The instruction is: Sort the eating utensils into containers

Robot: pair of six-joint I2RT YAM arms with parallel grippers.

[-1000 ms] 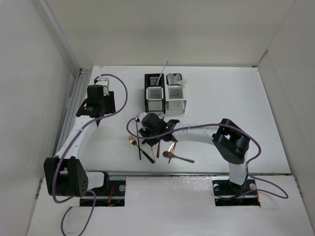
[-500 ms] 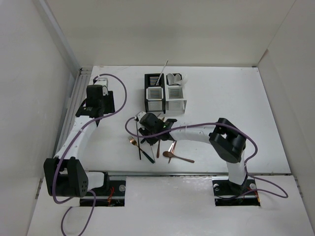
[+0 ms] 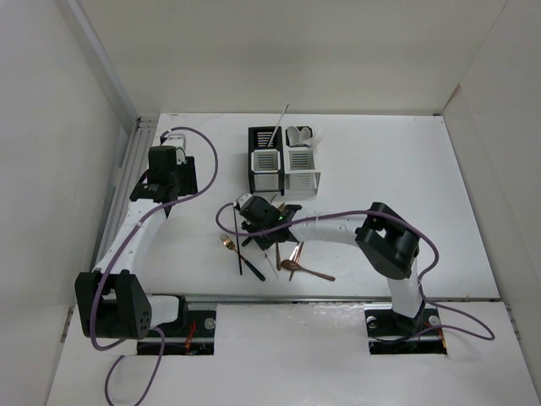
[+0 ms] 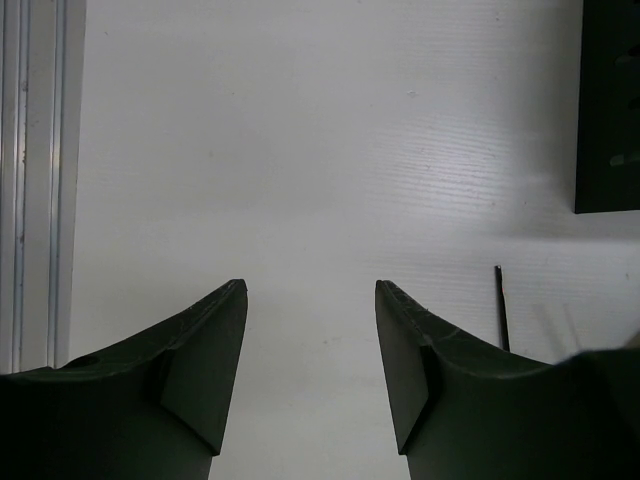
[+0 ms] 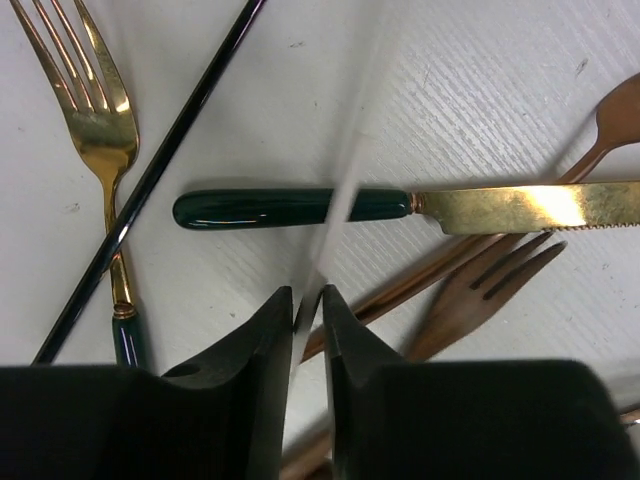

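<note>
White links, black joints, purple cables

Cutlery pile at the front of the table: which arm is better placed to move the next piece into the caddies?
Right. The right end effector is over the cutlery pile and pinches a thin pale stick. The left end effector hangs open over bare table, away from the pile.

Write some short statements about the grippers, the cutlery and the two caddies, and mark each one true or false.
1. The left gripper is open and empty. True.
2. The green-handled knife stands in the black caddy. False: it lies flat on the table.
3. The right gripper is closed on a pale stick. True.
4. The white caddy stands far from the black caddy. False: they stand side by side, touching.
</note>
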